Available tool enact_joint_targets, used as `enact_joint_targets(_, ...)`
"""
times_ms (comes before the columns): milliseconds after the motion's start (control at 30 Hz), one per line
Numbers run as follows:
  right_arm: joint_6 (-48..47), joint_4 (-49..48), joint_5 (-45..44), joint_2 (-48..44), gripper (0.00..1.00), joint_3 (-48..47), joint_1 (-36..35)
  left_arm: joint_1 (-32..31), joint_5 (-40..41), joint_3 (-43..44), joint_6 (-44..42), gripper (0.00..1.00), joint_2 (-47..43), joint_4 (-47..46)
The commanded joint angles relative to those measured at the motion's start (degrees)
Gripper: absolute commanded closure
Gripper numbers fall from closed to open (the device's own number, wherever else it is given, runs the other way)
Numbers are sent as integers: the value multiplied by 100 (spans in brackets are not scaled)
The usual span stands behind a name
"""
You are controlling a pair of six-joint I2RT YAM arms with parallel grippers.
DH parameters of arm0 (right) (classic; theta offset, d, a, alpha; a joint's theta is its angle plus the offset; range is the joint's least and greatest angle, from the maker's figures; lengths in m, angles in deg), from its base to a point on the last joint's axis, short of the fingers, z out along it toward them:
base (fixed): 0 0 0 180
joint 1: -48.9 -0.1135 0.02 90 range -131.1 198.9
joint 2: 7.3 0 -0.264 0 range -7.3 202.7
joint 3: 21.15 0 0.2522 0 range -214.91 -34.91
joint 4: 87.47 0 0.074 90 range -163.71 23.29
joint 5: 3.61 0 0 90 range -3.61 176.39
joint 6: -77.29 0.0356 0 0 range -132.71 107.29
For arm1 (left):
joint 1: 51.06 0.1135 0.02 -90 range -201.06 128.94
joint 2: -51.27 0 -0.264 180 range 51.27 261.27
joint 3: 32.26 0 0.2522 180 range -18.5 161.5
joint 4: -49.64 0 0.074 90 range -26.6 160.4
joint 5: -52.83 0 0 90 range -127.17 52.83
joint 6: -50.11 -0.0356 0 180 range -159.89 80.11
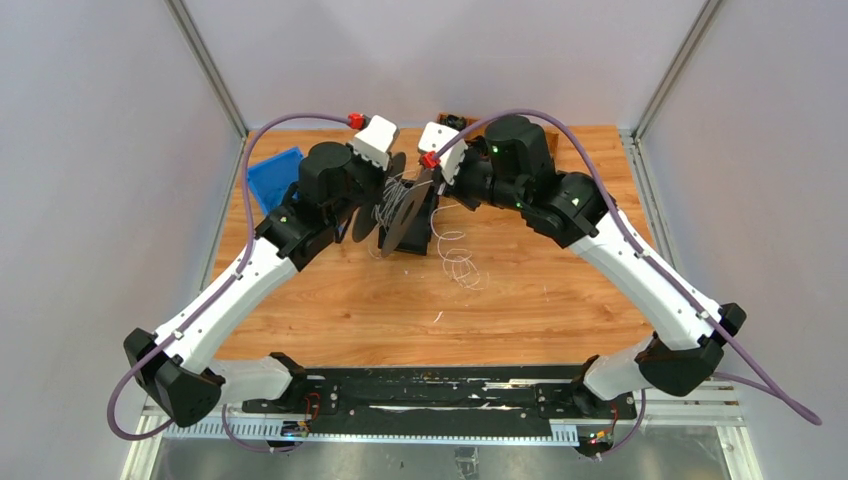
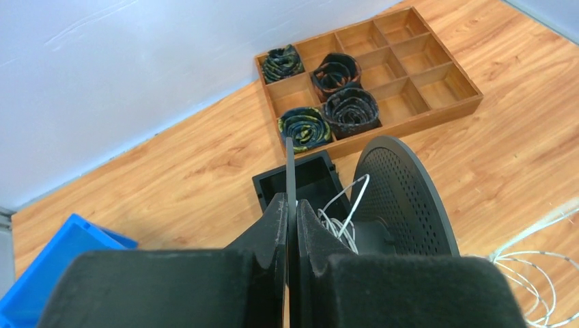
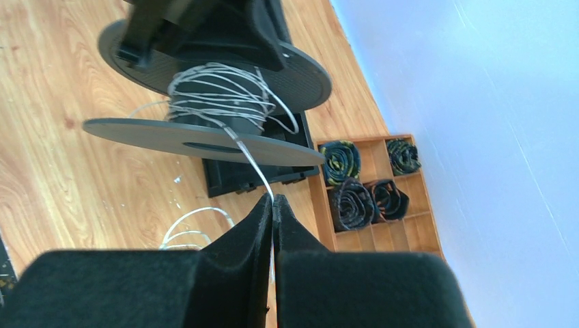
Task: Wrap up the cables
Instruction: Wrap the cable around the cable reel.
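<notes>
The cables are thin white wire, partly wound round the hub (image 3: 218, 96) of a black spool (image 1: 405, 210) held up on edge over the table's middle. My left gripper (image 2: 292, 201) is shut on the thin edge of one spool flange (image 2: 289, 164); the other, perforated flange (image 2: 403, 198) stands to its right. A taut strand (image 3: 249, 160) runs from the hub to my right gripper (image 3: 273, 200), which is shut on it. The rest of the cable lies in loose loops (image 1: 460, 262) on the wood below the spool.
A black open box (image 2: 300, 181) sits under the spool. Beyond it stands a wooden divided tray (image 2: 410, 126) with several black and green coiled bundles in its cells. A blue bin (image 1: 272, 178) is at the back left. White walls close in behind.
</notes>
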Motion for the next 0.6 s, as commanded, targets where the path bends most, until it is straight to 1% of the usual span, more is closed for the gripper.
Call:
enact_joint_targets(0,-213,-45,-444,-282,99,96,331,13,-290,-104,-298,100,-239,-162)
enact_joint_targets(67,-252,-124,-456,-295,99,143,429,15,-405,-131,-299,100,-239,-150)
enact_joint_targets(233,-296,-248,-456,-266,99,232,721,15,-1097,-174,-301,100,-275,-140)
enact_joint_targets(333,-311,-327,-431,-264,100,380,948,15,-1352,-142,-185,100,-276,-134)
enact_joint_targets(567,-150,-715,-63,-544,100,1321,1570,21,-1692,117,256,100,-226,11)
